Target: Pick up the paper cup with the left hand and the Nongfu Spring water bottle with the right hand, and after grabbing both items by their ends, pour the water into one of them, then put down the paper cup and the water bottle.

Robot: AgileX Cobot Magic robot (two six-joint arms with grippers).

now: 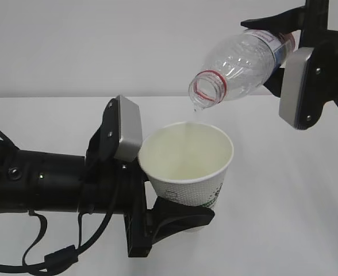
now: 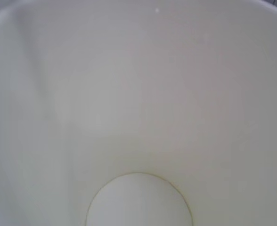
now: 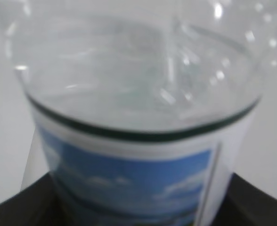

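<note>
L hand (image 1: 177, 221) jaws clamped on paper cup (image 1: 189, 167) base, cup tilted. R hand (image 1: 290, 57) jaws clamped on Nongfu Spring water bottle (image 1: 244, 63), mouth tipped down just above cup rim, water (image 1: 195, 108) dripping.

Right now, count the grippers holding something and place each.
2. The left hand clamps the paper cup near its base; the right hand grips the tilted Nongfu Spring water bottle upper right.

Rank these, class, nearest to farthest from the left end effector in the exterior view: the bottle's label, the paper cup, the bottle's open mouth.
1. The paper cup: gripped at its base by the left end effector, centre.
2. The bottle's open mouth: above the cup, tilted down.
3. The bottle's label: upper right, at the right end effector.
</note>
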